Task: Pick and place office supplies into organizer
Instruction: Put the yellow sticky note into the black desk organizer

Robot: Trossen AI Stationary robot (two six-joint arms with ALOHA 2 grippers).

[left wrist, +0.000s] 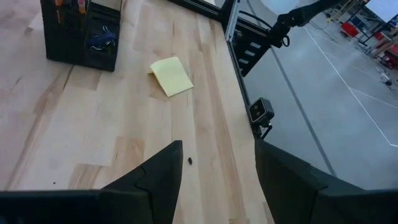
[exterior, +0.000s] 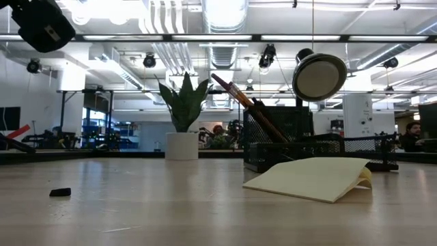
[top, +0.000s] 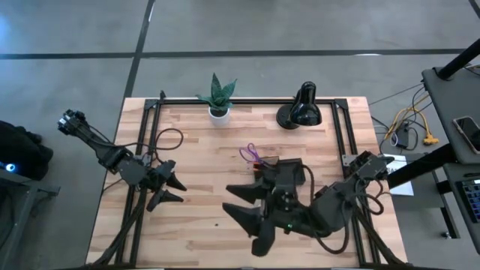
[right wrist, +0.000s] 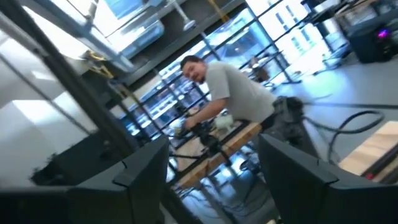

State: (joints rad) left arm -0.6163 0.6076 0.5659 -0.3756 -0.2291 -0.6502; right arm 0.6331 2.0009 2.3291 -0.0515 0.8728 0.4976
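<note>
Lying low centre-right: yellow sticky-note pad (exterior: 314,178); behind, black mesh organizer (exterior: 276,140) with purple-handled scissors (exterior: 249,109). Left tool (left wrist: 214,180) open, empty; right tool (right wrist: 211,168) likewise.

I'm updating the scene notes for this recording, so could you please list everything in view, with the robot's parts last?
Organizer: one, black, mid-table, pencils and scissors standing in it.
Scissors: one pair, purple handles, sticking out of the organizer.
Sticky-note pad: one, yellow, flat on the table beside the organizer.
Clip: one, dark, loose on the table.
Plant: one, green in a white pot, far edge.
Desk lamp: one, black, far edge.
Person: one, grey top, beyond the table.
Left gripper: open, left side of the table.
Right gripper: open, near the organizer.
</note>
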